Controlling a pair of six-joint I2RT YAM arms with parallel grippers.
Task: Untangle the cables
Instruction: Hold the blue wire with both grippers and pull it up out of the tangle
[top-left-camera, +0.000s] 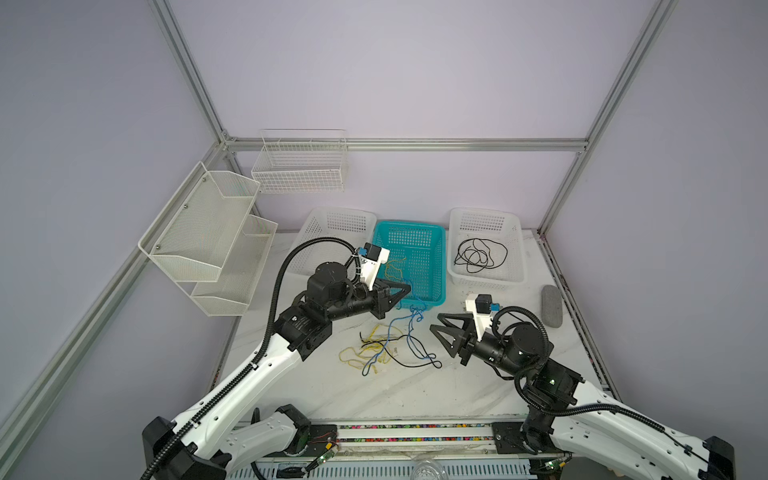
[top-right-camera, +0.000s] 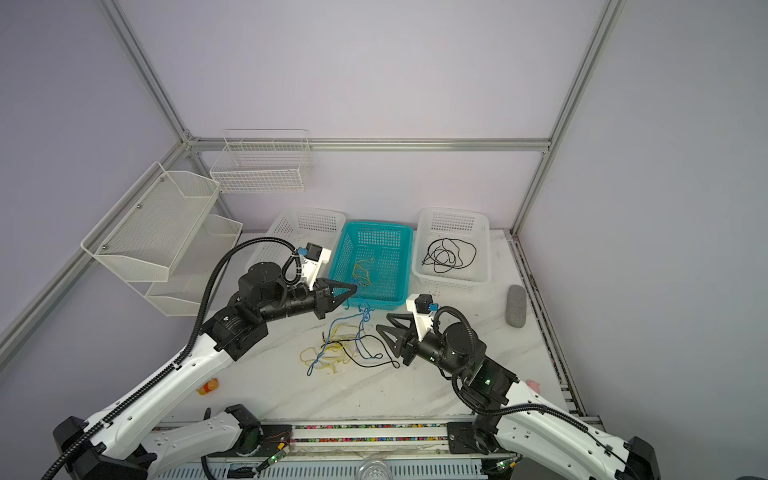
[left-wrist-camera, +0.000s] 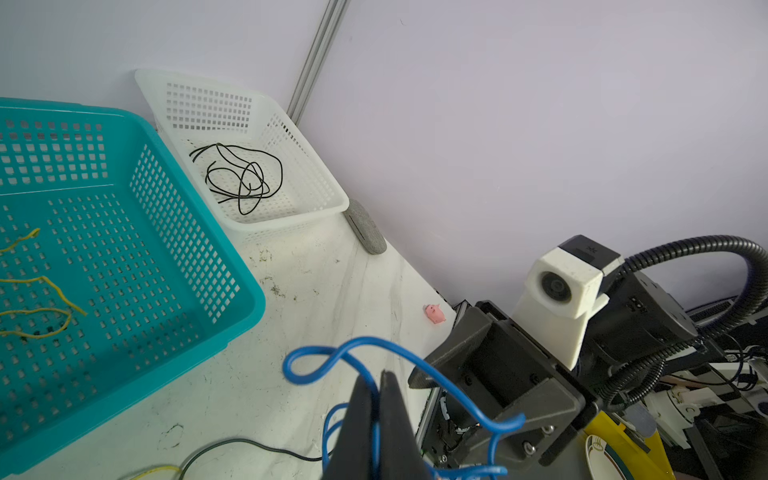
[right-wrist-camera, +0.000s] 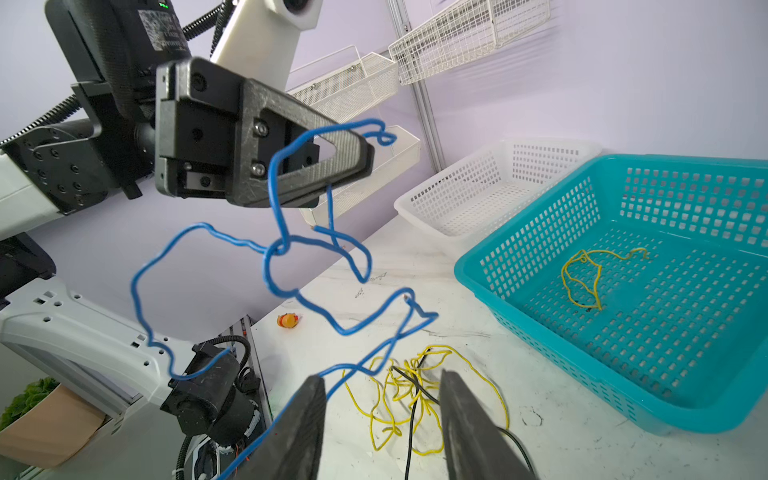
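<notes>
The cables lie in a loose tangle of yellow, black and blue cords on the table between my arms. My left gripper is shut on a blue cable and holds it up by the teal basket's front edge. That cable hangs down in knotted loops to the tangle. My right gripper stands open just right of the tangle, nothing between its fingers. The blue cable runs past one fingertip. A yellow cable lies in the teal basket. A black cable lies in the right white basket.
A second white basket stands left of the teal one. A grey oblong block lies at the table's right edge. Mesh racks hang on the left wall. A small orange toy and a pink one sit near the table's edges.
</notes>
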